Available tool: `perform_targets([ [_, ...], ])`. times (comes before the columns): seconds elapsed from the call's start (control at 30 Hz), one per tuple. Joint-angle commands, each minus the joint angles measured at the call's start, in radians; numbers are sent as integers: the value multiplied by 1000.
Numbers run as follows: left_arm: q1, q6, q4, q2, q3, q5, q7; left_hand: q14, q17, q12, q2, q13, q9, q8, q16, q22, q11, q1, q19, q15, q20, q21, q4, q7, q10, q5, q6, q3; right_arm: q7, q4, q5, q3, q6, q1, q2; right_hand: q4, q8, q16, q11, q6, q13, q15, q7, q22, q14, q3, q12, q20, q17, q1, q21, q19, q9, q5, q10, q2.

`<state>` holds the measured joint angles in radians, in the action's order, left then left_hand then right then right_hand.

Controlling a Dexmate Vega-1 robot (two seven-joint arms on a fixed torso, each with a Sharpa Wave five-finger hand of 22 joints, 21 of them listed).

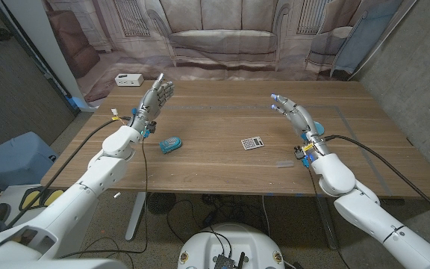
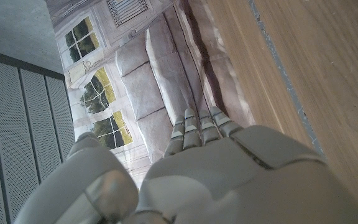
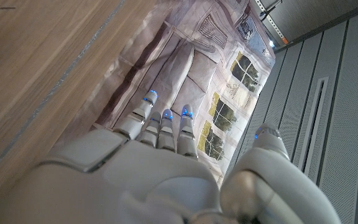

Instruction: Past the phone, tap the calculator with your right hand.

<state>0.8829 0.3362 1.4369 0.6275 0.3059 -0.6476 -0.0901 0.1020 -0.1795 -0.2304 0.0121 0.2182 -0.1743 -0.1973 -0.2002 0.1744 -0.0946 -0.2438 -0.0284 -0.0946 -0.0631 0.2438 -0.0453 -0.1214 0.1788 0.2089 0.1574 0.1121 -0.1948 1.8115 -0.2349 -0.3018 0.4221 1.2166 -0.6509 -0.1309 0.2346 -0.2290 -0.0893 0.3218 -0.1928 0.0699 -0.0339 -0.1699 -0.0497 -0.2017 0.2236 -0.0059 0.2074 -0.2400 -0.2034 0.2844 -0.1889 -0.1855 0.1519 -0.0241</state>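
Head view: I see my left hand (image 1: 156, 97) raised over the left part of the wooden table (image 1: 222, 161), fingers apart and holding nothing. My right hand (image 1: 293, 113) is raised over the right part, fingers spread, also holding nothing. The calculator (image 1: 252, 143) lies flat on the table near the middle, between the two hands and nearer the right one, apart from both. A blue object (image 1: 171, 145), which I take to be the phone, lies left of the calculator, well apart from it and below my left hand. A white box (image 1: 128, 79) sits near the far left corner. A small clear strip (image 1: 285, 164) lies near the right forearm.

Left wrist view: I see the palm side of the left hand (image 2: 216, 168), fingers extended side by side, nothing in them, with the table edge (image 2: 278, 68) and a printed backdrop (image 2: 148, 74) beyond.

Right wrist view: the palm side of the right hand (image 3: 160, 162) shows fingers extended, thumb apart, nothing held; blue fingertips (image 3: 166, 115) point toward the backdrop.
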Motion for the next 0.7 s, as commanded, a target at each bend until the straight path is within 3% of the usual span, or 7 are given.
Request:
perform_targets([
  [0.03, -7, 17, -23, 2, 0, -10, -35, 6, -1, 0, 3, 2, -6, -6, 1, 4, 0, -9, -4, -2, -5, -3, 6, 1, 2, -4, 12, 1, -101, 52, 144, -12, -52, 28, -1, -1, 0, 9, 0, 17, -5, 2, 5, -3, 20, 0, -6, -2, 2, -8, 7, -17, -1, 2, -2, -6],
  [0.5, -23, 46, -55, 3, 5, -15, -88, 16, -1, -2, 4, -2, -6, -6, 1, 4, -4, -9, -10, -1, -4, -7, 7, -3, 14, -5, 21, 0, -183, 99, 324, -34, -143, 40, -8, -2, -7, 14, 11, 21, -6, -7, 21, -3, 29, 1, -13, -3, 3, -10, 10, -30, -2, 2, -15, -8],
  [0.7, -23, 51, -63, 4, 6, -21, -106, 17, -1, -1, 5, -4, -6, -5, 1, 4, -3, -9, -11, -1, -5, -9, 8, -1, 15, -5, 22, 0, -210, 145, 424, -45, -239, 43, -30, -2, -10, 16, 11, 19, -6, -9, 25, -3, 34, 1, -13, -5, 3, -10, 12, -35, -2, 2, -15, -8],
])
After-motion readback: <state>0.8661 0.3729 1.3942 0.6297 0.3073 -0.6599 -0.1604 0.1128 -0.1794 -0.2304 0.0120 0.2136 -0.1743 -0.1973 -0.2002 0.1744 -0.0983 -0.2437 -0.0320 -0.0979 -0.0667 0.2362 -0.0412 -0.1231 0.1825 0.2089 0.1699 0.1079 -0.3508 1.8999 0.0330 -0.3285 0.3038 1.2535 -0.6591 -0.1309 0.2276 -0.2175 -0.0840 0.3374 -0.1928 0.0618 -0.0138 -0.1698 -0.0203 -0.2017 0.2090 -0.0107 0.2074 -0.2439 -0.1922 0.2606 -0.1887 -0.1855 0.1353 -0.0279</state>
